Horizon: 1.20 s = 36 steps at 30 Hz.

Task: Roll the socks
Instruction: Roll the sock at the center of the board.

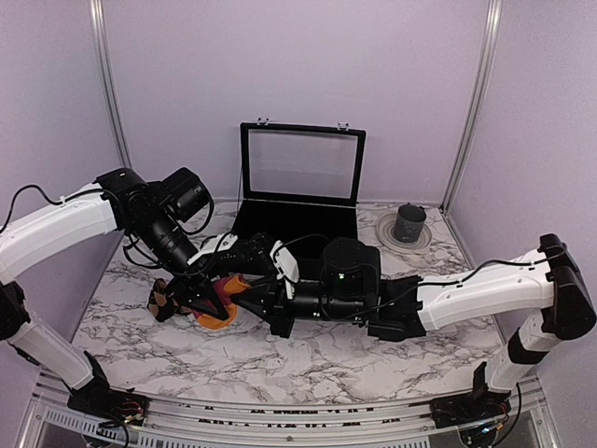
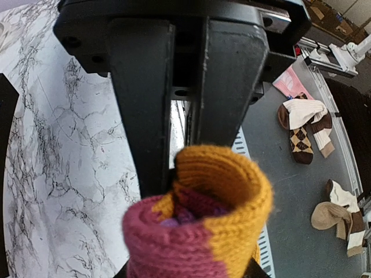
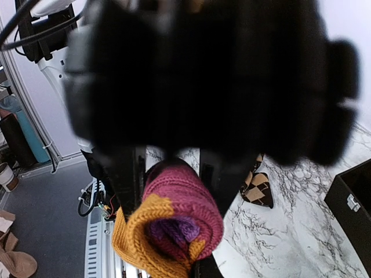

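The magenta-red sock [image 1: 222, 303], rolled up with its orange cuff outward and purple toe inside, is held above the marble table between both grippers. My left gripper [image 1: 207, 291] is partly open and opening, letting go of the orange cuff of the roll [image 2: 197, 226]. My right gripper [image 1: 244, 291] is shut around the roll [image 3: 182, 208], one finger [image 3: 124, 174] on each side. The dark argyle sock [image 1: 160, 301] lies flat on the table just left of the grippers. It also shows in the right wrist view [image 3: 258, 188].
An open black case [image 1: 298, 187] stands at the back centre, its corner showing in the right wrist view [image 3: 351, 202]. A grey cup [image 1: 409, 222] sits on a plate at the back right. Other socks [image 2: 304, 127] lie on the floor beyond the table's front edge.
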{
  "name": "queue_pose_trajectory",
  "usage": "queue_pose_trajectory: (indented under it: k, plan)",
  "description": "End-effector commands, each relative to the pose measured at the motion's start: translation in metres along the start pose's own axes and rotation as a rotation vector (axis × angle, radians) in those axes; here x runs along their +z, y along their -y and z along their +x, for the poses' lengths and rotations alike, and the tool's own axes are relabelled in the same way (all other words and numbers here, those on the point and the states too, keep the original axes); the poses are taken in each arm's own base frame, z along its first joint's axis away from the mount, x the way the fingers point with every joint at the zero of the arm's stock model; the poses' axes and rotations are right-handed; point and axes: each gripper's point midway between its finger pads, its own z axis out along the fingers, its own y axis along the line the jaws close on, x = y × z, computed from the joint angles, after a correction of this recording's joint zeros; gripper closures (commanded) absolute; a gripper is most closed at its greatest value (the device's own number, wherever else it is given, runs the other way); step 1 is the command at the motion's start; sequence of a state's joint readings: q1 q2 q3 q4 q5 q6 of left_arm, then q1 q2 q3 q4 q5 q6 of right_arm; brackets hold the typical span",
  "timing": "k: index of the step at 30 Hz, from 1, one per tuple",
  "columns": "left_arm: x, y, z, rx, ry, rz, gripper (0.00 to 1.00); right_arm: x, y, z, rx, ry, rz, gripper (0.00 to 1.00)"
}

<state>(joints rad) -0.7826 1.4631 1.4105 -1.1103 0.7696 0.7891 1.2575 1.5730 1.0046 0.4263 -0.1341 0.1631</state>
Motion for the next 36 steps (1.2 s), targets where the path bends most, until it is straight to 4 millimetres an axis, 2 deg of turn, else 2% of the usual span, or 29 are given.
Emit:
queue_pose_trajectory:
  k: [1,7,8,9,11,13,15,18,23,25,30,36]
  plan:
    - [-0.003,0.009,-0.005,0.013,0.032,0.016,0.55,0.003,-0.003,-0.021,0.038,0.053,-0.008,1.00]
    - [-0.002,0.009,-0.006,-0.034,0.042,0.024,0.53,0.004,-0.002,-0.027,0.079,0.098,-0.003,1.00]
    - [-0.003,0.008,-0.004,-0.033,0.038,0.009,0.51,0.002,-0.001,-0.029,0.086,0.109,0.001,1.00]
    - [-0.003,0.007,-0.003,-0.030,0.036,-0.010,0.45,0.001,0.000,-0.030,0.096,0.122,0.006,1.00]
    - [-0.008,0.004,0.000,-0.011,0.039,-0.072,0.23,-0.002,0.002,-0.033,0.120,0.147,0.017,1.00]
    - [-0.015,0.004,-0.001,0.028,0.049,-0.134,0.09,-0.005,0.003,-0.033,0.144,0.164,0.016,1.00]
    - [-0.024,0.004,-0.003,0.070,0.065,-0.198,0.03,-0.004,0.003,-0.031,0.168,0.167,0.009,1.00]
    - [-0.033,-0.002,-0.004,0.097,0.063,-0.276,0.03,0.001,0.003,-0.027,0.208,0.155,-0.001,1.00]
    - [-0.038,-0.026,-0.002,0.101,0.024,-0.394,0.10,0.008,0.007,-0.024,0.316,0.151,-0.007,1.00]
    - [-0.038,-0.027,-0.001,0.112,0.020,-0.394,0.14,0.011,0.006,-0.023,0.352,0.148,-0.017,1.00]
    - [-0.032,-0.035,0.010,0.128,-0.028,-0.410,0.29,0.013,0.008,-0.023,0.428,0.161,-0.016,1.00]
    - [-0.025,-0.032,0.027,0.196,-0.063,-0.414,0.33,0.015,0.012,-0.028,0.487,0.173,-0.003,1.00]
